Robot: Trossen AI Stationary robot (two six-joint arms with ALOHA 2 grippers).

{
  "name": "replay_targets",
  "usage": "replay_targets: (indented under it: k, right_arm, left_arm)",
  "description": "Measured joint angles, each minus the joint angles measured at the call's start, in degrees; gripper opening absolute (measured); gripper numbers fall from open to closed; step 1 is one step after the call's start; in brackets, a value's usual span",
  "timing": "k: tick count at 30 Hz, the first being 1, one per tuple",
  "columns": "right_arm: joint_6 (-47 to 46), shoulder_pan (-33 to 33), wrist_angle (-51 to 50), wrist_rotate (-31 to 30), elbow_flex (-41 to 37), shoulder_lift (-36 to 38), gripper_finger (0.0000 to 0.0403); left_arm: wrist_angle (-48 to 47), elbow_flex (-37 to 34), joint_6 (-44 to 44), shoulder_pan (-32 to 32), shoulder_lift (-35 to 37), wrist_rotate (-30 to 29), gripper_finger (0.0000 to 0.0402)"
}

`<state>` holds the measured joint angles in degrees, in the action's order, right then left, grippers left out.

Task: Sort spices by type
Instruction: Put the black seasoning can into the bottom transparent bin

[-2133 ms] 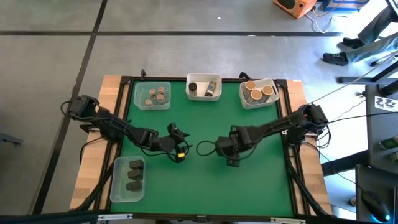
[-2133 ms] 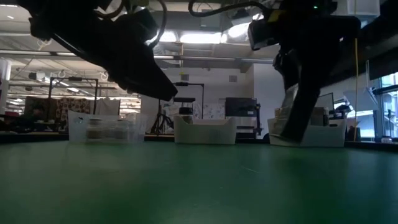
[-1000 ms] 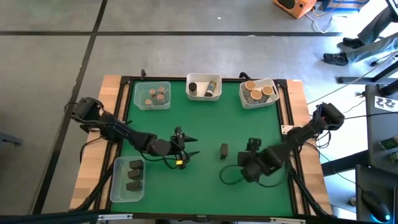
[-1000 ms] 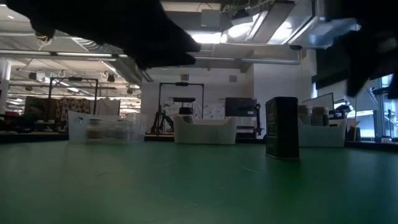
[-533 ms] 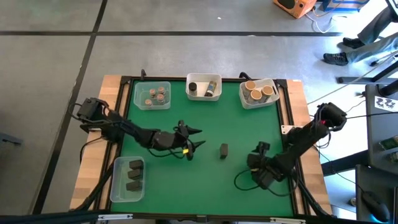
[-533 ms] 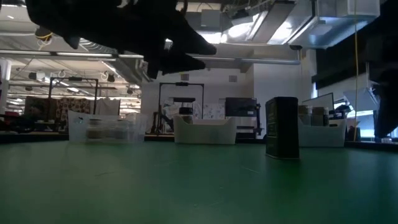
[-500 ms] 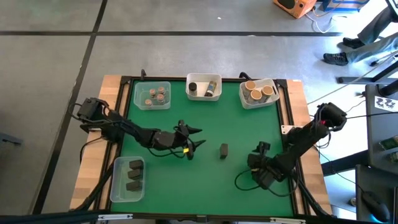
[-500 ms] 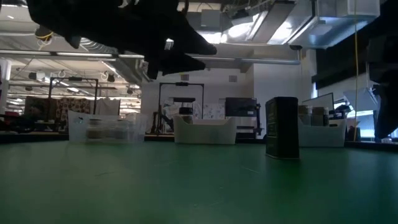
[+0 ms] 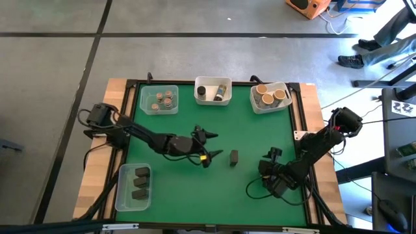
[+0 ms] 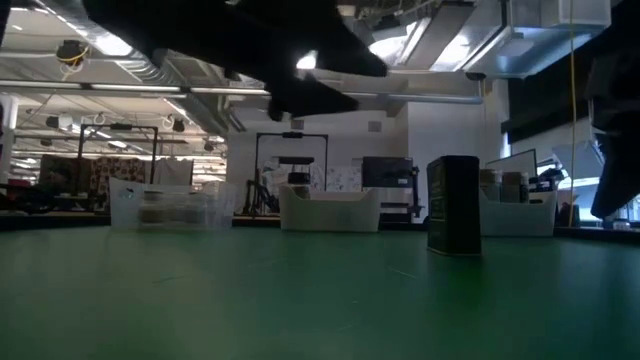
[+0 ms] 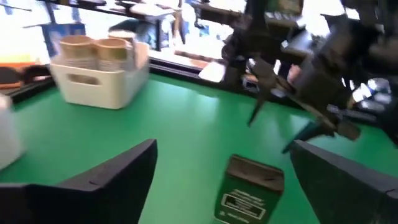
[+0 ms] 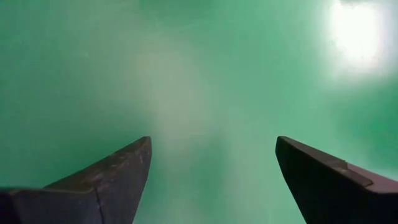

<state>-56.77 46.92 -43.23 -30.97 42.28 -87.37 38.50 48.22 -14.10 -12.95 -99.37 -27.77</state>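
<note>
A dark blocky spice tin (image 9: 233, 156) stands upright on its base on the green mat near the table's middle; it also shows in the low view (image 10: 453, 205) and in the left wrist view (image 11: 249, 190). My left gripper (image 9: 211, 147) is open and empty above the mat, just left of the tin, with its fingers pointing at it (image 11: 224, 146). My right gripper (image 9: 268, 161) is open and empty near the table's right near part, right of the tin, pointing down at bare mat (image 12: 213, 143).
Along the far edge stand a clear tub of grey-brown-lidded jars (image 9: 159, 99), a white tub of dark cylinders (image 9: 213, 90) and a white tub of tan-lidded jars (image 9: 270, 96). A clear tub of dark blocky tins (image 9: 133, 185) sits at the near left. Bare mat lies between.
My left gripper has gone toward the table's right edge, closing in on the dark blocky tin, and stays open. My right gripper has drawn back from the tin toward the table's near right, then kept still. The tin now stands upright on the mat, let go by my right gripper.
</note>
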Motion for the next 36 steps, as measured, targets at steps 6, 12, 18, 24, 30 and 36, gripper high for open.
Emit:
replay_targets:
  k: [6, 12, 18, 24, 30, 36]
  right_arm:
    - [0.0, 0.0, 0.6, -1.0, 0.0, 0.0, 0.0342]
    - [0.0, 0.0, 1.6, -1.0, 0.0, 0.0, 0.0342]
    - [0.0, 0.0, 2.0, -1.0, 0.0, 0.0, 0.0342]
    - [0.0, 0.0, 2.7, -1.6, 0.0, 0.0, 0.0342]
    - [1.5, -0.1, 2.8, -3.4, 0.0, 0.0, 0.0342]
    - [1.5, -0.1, 3.2, -3.4, 0.0, 0.0, 0.0342]
  left_arm:
    - [-0.8, 7.8, 4.0, 0.0, -9.1, 4.6, 0.0383]
    - [-0.7, 15.0, 6.1, 1.1, -16.4, 10.4, 0.0399]
    - [-2.3, 17.9, 5.3, 1.9, -19.9, 12.4, 0.0399]
    - [-2.4, 17.9, -0.9, 0.9, -20.2, 12.3, 0.0399]
    - [-2.0, 17.9, 0.8, 0.2, -20.2, 11.2, 0.0399]
    - [-2.0, 17.9, 8.3, 0.6, -20.2, 9.0, 0.0398]
